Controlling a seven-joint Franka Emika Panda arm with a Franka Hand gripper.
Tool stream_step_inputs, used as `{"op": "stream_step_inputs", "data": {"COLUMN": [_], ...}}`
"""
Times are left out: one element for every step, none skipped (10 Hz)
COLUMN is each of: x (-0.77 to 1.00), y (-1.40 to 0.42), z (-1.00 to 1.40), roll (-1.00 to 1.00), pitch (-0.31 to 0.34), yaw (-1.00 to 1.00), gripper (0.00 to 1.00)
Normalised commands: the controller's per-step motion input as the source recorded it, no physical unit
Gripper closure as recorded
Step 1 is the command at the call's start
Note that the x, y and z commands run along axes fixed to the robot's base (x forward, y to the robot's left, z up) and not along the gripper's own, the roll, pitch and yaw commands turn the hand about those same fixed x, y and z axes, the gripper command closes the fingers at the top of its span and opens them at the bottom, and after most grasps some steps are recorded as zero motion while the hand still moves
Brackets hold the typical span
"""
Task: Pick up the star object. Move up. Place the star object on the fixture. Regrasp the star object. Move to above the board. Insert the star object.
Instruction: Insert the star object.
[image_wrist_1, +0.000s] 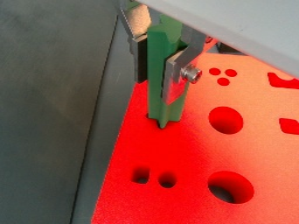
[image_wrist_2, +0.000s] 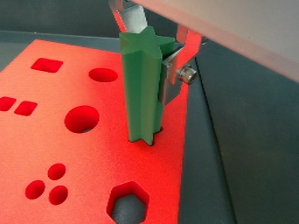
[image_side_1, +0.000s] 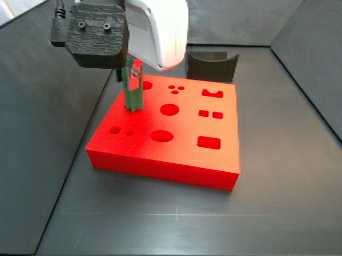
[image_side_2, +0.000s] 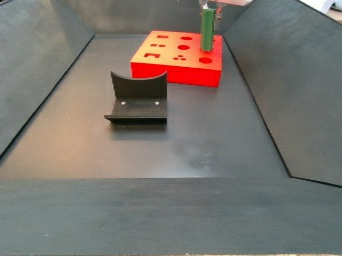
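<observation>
Gripper (image_wrist_2: 163, 66) pinches the star object (image_wrist_2: 142, 87) upright, its tip touching the board (image_wrist_2: 70, 87) near one edge, maybe already inside the star hole; push straight down slowly, keep it upright, then let go

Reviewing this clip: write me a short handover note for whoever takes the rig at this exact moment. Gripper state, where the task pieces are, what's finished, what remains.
Gripper: above the board's edge, shut on the star object, which stands upright.
Star object: its lower end meets the board near one edge; in both wrist views it seems to have entered the surface, depth unclear.
Fixture: bare, on the floor apart from the board.
Done: pick-up, fixture placement, regrasp and move to the board appear finished.
Left: finish the insertion, probably press down, then release and retreat.
</observation>
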Motion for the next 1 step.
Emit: {"op": "stream_step_inputs", "data": {"x": [0.0], "y": [0.0], "z": [0.0], "roll": [0.0], "pitch": [0.0], "yaw": [0.0], "gripper": [1.0]}}
